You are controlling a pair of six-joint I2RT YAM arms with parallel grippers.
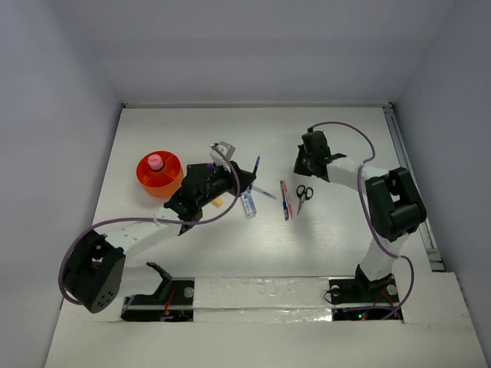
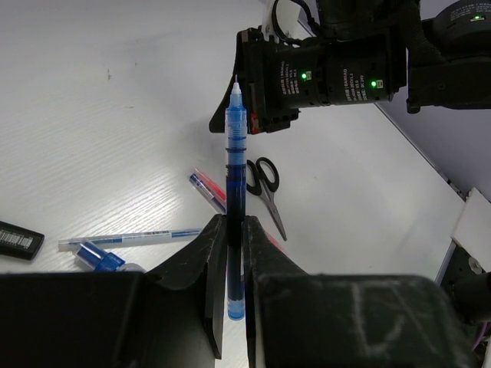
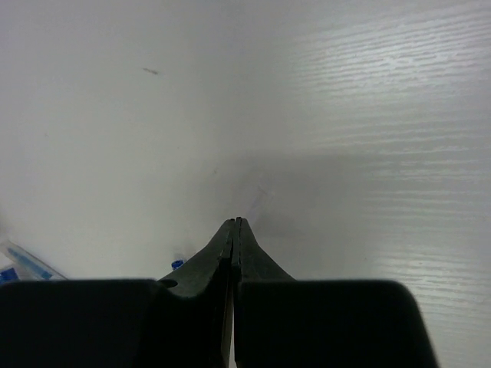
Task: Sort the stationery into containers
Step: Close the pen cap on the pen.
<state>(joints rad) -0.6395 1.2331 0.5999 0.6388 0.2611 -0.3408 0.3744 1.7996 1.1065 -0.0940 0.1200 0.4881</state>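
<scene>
**Asker:** What is the left gripper (image 2: pixel 234 230) doing?

**Describer:** It is clamping a blue pen (image 2: pixel 235 153) between its fingers. The pen is sticking straight out past the fingertips, pointing toward the right arm.

**Asker:** And the right gripper (image 3: pixel 236 224)?

**Describer:** Its fingers are pressing together on nothing, facing the white table (image 1: pixel 345 238).

**Asker:** Where is the rest of the stationery?

**Describer:** Small black-handled scissors (image 1: pixel 304 193) and a red pen (image 1: pixel 285 199) are lying side by side near the table's middle. A blue-capped bottle (image 1: pixel 248 203) is lying just left of them. The round orange holder (image 1: pixel 173 178) is sitting on the left side, with a pink-capped bottle (image 1: pixel 156 162) standing inside it.
</scene>
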